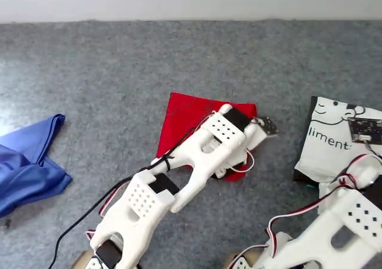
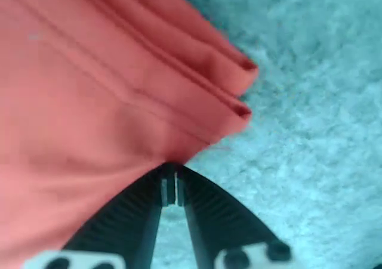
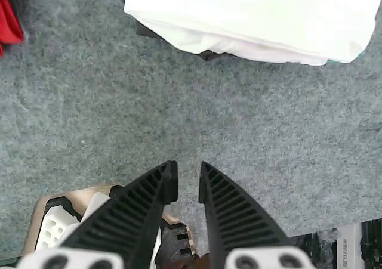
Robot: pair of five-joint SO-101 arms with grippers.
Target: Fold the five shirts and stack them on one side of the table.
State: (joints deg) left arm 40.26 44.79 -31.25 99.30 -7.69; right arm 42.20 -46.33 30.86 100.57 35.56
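Left wrist view: left end effector (image 2: 170, 188) closed at the edge of folded red cloth shirt (image 2: 89, 102), right end effector (image 3: 188, 182) released, white folded shirt (image 1: 337, 141) at table's 3 o'clock.

White hole-dotted arms (image 1: 203, 152) carry black ribbed claws (image 2: 170, 175) (image 3: 188, 167) and red, black cables (image 1: 71, 233).

Three cameras: one fixed overhead, one on each wrist.
High view looks steeply down over the counter (image 1: 119, 60) from my base side, both arms in frame. Left wrist camera peers past my left tool (image 2: 170, 188), very close on the red shirt (image 2: 89, 102). Right wrist camera sits higher behind my right tool (image 3: 188, 182), facing down; it shares the white shirt (image 3: 250, 18) with the high view.
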